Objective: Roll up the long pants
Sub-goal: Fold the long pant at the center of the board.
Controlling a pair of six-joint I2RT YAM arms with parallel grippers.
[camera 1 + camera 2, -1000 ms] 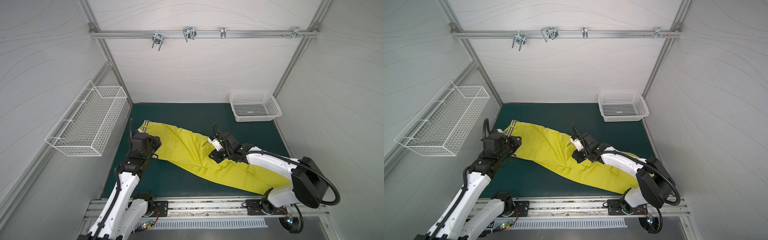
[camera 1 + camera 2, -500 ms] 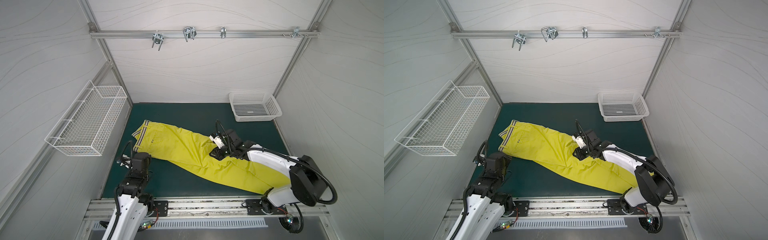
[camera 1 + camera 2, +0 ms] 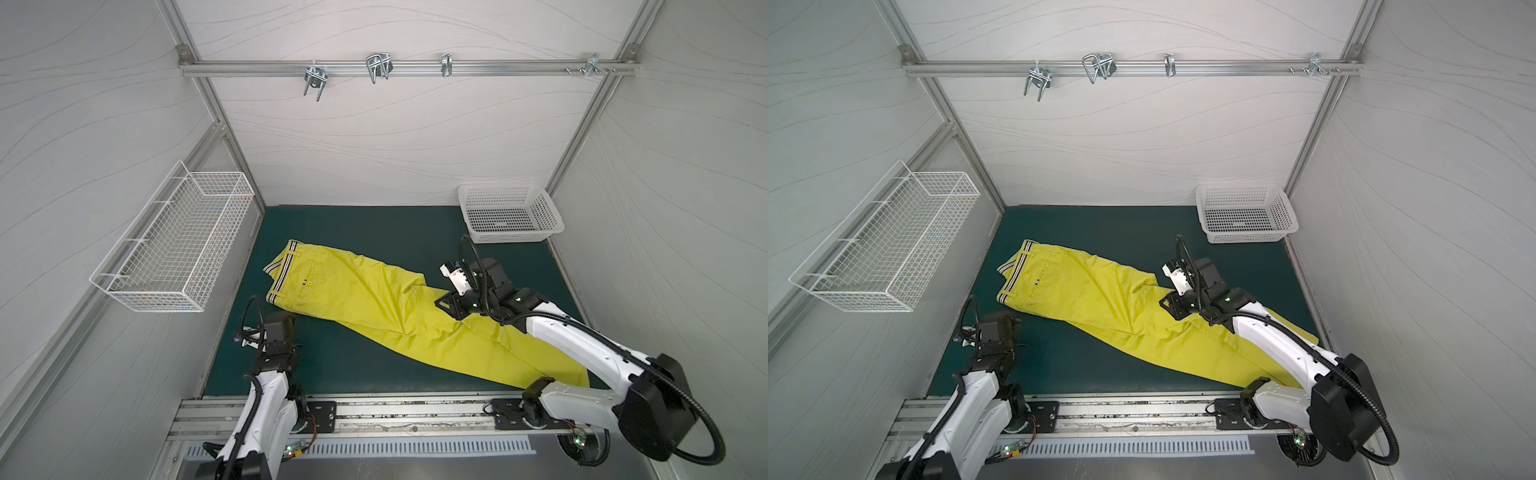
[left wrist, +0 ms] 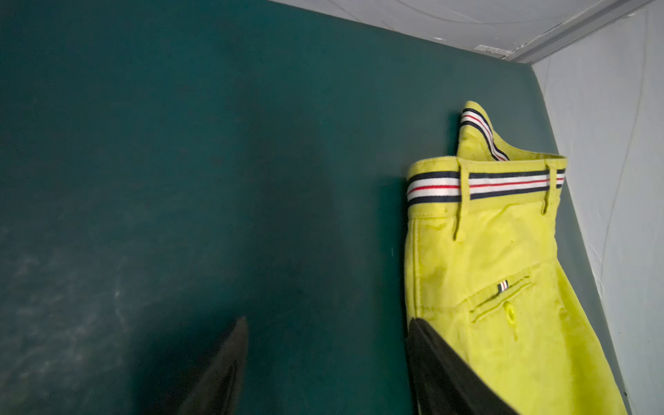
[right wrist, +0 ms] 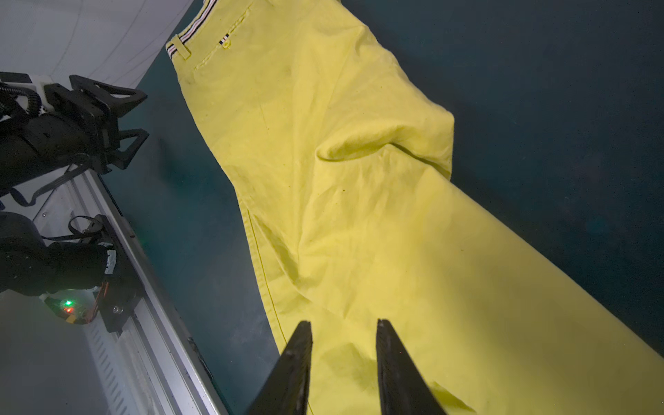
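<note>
The long pants (image 3: 374, 307) (image 3: 1100, 299) lie flat and slantwise on the green mat, striped waistband (image 4: 485, 185) at the far left and legs running to the front right. A fold bulges near the crotch (image 5: 359, 147). My left gripper (image 4: 327, 319) (image 3: 277, 328) hovers over bare mat just in front of the waistband corner, open and holding nothing; one of its fingers (image 4: 442, 366) overlaps the pants' edge in the left wrist view. My right gripper (image 5: 343, 321) (image 3: 446, 303) hangs low over the legs' middle, its jaws a little apart, with no cloth pinched between them.
A white plastic basket (image 3: 511, 214) stands at the far right corner of the mat (image 3: 374, 232). On the left wall hangs a wire basket (image 3: 174, 249). A hook rail (image 3: 378, 68) crosses the back wall, and a metal base rail (image 3: 395, 411) runs along the front edge.
My left gripper let go of the waistband, opened wide and drew back toward the front. The waistband now lies flat. My right gripper opened slightly and shifted a little to the right.
</note>
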